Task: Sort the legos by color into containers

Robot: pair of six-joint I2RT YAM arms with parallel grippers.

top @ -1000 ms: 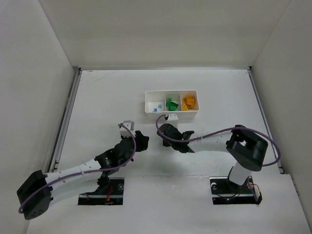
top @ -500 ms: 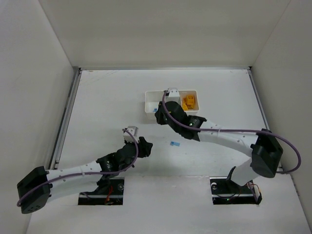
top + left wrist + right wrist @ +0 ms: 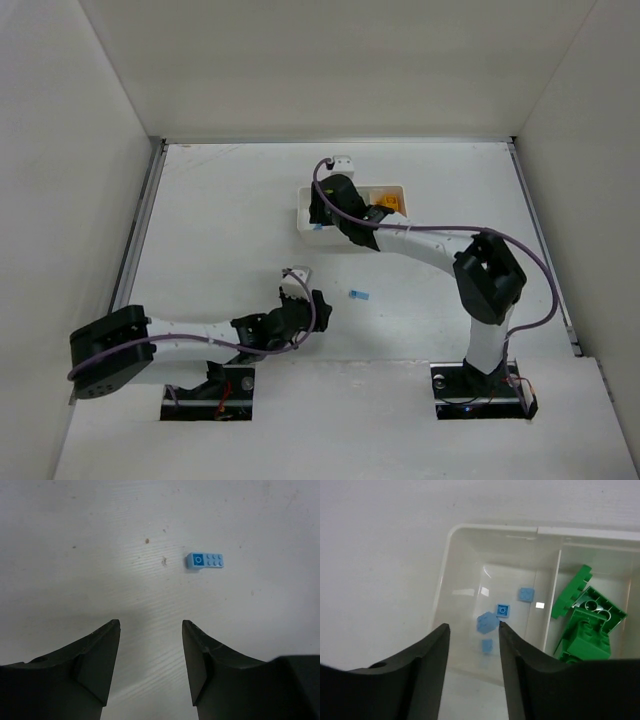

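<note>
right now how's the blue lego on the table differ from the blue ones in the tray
The table lego is an oblong plate lying loose on the table; the tray legos are small squares, already in an end compartment of the tray. Both are light blue.

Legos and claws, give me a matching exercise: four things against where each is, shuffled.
1 loose blue lego
2 green legos
3 orange legos
4 right claw

a over the tray's blue compartment
b tray's right end
c on the table, outside the tray
d compartment beside the blue one

Pairs: 1-c, 2-d, 3-b, 4-a
</note>
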